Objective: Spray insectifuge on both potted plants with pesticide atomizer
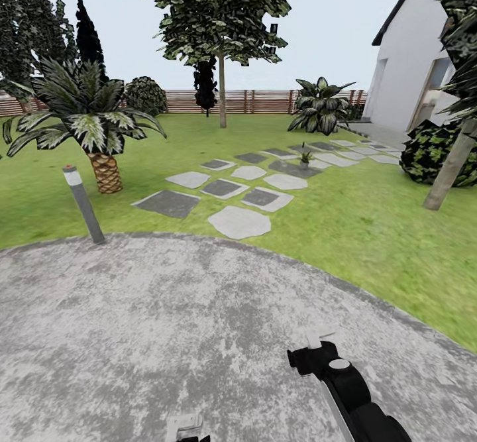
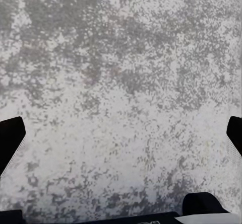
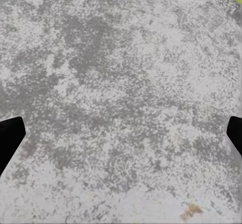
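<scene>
The pesticide atomizer is out of view. A small potted plant (image 1: 305,158) with pointed green leaves in a little grey pot stands far ahead on the stepping stones. Further back, near the fence, is a bigger rosette with pale-speckled leaves (image 1: 320,105). My left gripper (image 2: 121,138) is open over speckled grey paving, its dark fingertips (image 2: 10,138) at the frame's sides with nothing between them. My right gripper (image 3: 121,138) is open in the same way over the same paving. My right arm (image 1: 344,382) shows low in the head view.
I stand on a round grey paved patch (image 1: 199,323) bordered by lawn (image 1: 371,230). A grey bollard lamp with a red dot (image 1: 83,203) leans at its left rim, with a palm (image 1: 89,124) behind it. Stepping stones (image 1: 238,222) lead toward the white house (image 1: 414,77). A slat fence (image 1: 265,101) closes the back.
</scene>
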You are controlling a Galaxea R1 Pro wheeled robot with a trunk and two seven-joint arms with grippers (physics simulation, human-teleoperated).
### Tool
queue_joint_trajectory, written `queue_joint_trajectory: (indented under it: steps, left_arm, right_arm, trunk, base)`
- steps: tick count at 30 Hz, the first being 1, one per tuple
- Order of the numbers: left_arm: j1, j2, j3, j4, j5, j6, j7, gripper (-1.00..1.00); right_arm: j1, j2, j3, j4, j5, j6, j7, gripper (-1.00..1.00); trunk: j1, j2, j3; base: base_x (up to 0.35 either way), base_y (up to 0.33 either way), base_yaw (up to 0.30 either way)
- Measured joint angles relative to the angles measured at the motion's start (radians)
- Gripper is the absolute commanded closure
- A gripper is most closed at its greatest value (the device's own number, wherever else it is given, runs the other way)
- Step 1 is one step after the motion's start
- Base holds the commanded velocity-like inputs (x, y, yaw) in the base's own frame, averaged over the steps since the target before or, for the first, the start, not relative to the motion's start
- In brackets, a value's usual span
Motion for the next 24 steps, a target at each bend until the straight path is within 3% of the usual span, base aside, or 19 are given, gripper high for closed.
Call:
queue_joint_trajectory:
  steps: [24]
  left_arm:
    - [0.000, 0.000, 0.000, 0.009, -0.002, 0.000, 0.000, -1.00]
  right_arm:
    - [0.000, 0.000, 0.000, -0.002, -0.001, 0.000, 0.003, -1.00]
  trunk:
    - [0.000, 0.000, 0.000]
  base:
    - [0.320, 0.000, 0.000]
